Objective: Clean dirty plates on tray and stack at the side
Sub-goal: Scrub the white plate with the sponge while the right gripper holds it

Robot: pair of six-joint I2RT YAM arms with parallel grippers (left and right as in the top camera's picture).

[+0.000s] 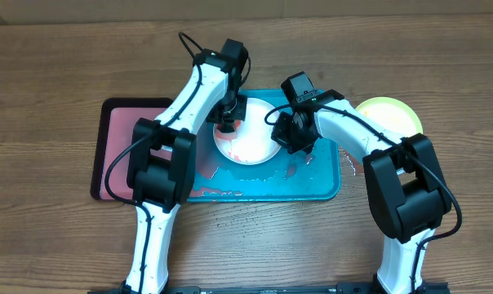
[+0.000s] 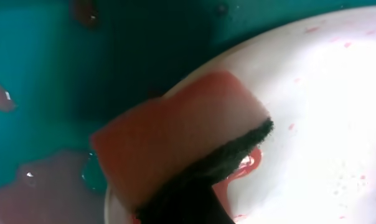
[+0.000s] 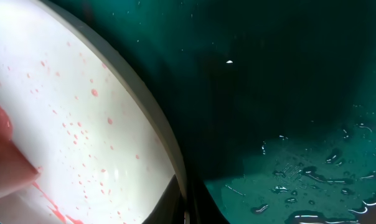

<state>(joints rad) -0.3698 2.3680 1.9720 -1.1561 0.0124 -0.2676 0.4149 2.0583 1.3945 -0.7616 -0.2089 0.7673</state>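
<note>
1. The big teal tray lies in the middle of the wooden table. It is smooth plastic with round corners and a raised rim.
2. The tray is wet. Pink water sits in puddles near its front edge, and small clear drops shine on it in the right wrist view.
3. A round white plate lies flat in the back half of the tray. It has red streaks and many tiny red dots on it.
4. The left gripper points down onto the plate. It holds a sponge and is closed on it.
5. The sponge is a soft, pinkish-red block with a dark, rough layer on one side. That dark edge touches the plate, and a little red liquid sits right by it.
6. The right gripper is at the right edge of the white plate. In the right wrist view its dark fingers sit on both sides of the plate's rim and seem to pinch it.
7. A yellow-green plate lies on the table just past the right end of the tray. It is round and smooth too.
8. A smaller pinkish-red tray with a dark rim lies on the left. It touches the teal tray, and part of it is hidden under the left arm.
</note>
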